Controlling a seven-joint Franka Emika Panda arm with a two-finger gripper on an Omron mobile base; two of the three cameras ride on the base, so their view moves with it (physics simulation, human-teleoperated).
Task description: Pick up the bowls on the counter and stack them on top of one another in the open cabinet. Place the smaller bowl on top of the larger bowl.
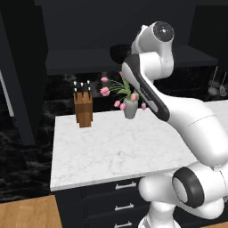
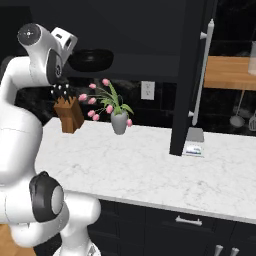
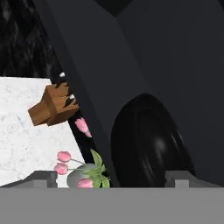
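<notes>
A glossy black bowl (image 2: 91, 59) rests on the shelf of the open cabinet (image 2: 145, 67), above the marble counter (image 2: 150, 170). The left base view shows the bowl (image 1: 116, 54) partly behind my raised arm, at the front of the cabinet shelf (image 1: 75, 60) and over the counter (image 1: 111, 151). My gripper (image 3: 111, 177) is up at the shelf, right at the bowl (image 3: 148, 140). Its fingertips (image 3: 43, 178) stand wide apart, so it is open. The bowl's dark curve lies just ahead, between the two tips and nearer the right one. Whether a tip touches it I cannot tell.
A wooden knife block (image 1: 83, 109) and a grey vase of pink tulips (image 1: 130, 108) stand at the back of the counter, under the shelf. A tall black panel (image 2: 185, 100) with a small grey device (image 2: 194, 142) at its foot rises to the right. Drawer fronts (image 1: 116, 196) lie below.
</notes>
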